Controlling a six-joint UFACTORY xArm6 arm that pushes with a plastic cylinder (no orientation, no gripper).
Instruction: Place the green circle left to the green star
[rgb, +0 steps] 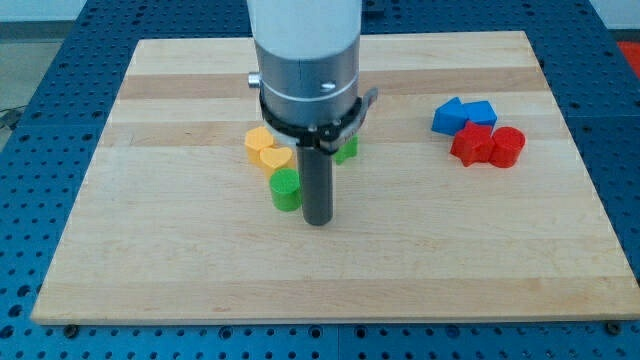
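The green circle (285, 189) stands on the wooden board (180, 260) just left of centre. My tip (318, 220) rests on the board right beside the circle, on its right and slightly lower in the view. The green star (346, 150) sits up and to the right of the circle, mostly hidden behind the rod and the arm's body; only a green edge shows. The circle lies lower-left of the star.
Two yellow blocks (266, 148) sit touching, just above the green circle. At the view's right, two blue blocks (462, 115) and two red blocks (488, 146) form a tight cluster. The arm's grey-white body (305, 60) covers the board's upper middle.
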